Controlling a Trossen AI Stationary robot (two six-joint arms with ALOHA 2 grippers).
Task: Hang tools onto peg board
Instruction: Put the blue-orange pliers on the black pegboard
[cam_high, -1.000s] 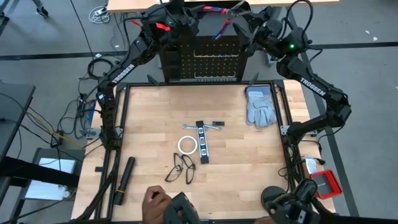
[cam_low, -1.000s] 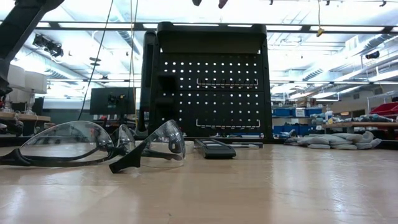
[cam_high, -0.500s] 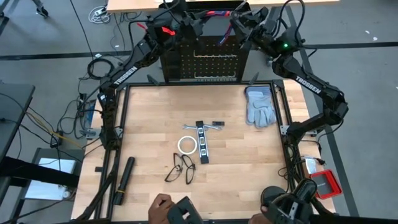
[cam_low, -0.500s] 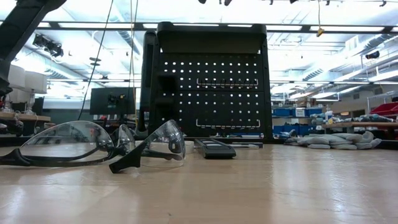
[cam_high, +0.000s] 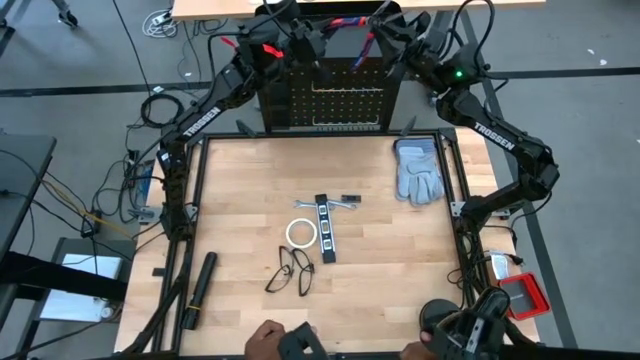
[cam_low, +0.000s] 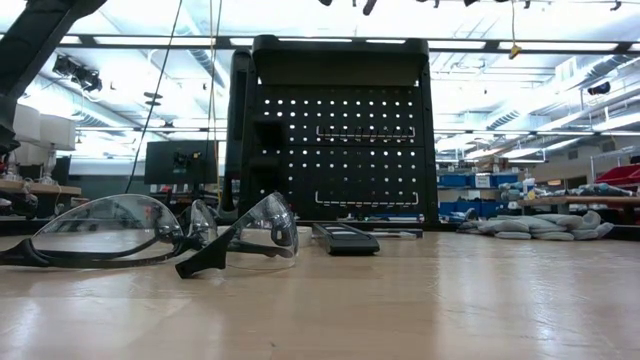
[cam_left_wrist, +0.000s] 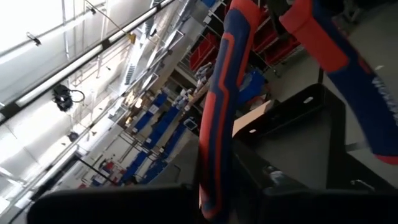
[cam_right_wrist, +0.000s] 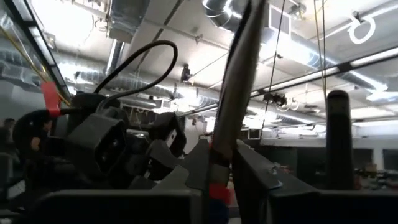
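Left gripper above the peg board top, clenched on the blue-red pliers handle. Right gripper at the pliers' other end, fingers closed around the metal jaws. Pliers held between both, over the board's hood. On the table: tape ring, glasses, black strip, wrench

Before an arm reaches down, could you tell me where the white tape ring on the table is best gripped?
Probably from straight above: the white tape ring lies flat, hole up, so one of the fingers can drop inside and pinch its wall. Take the left side, away from the black strip.
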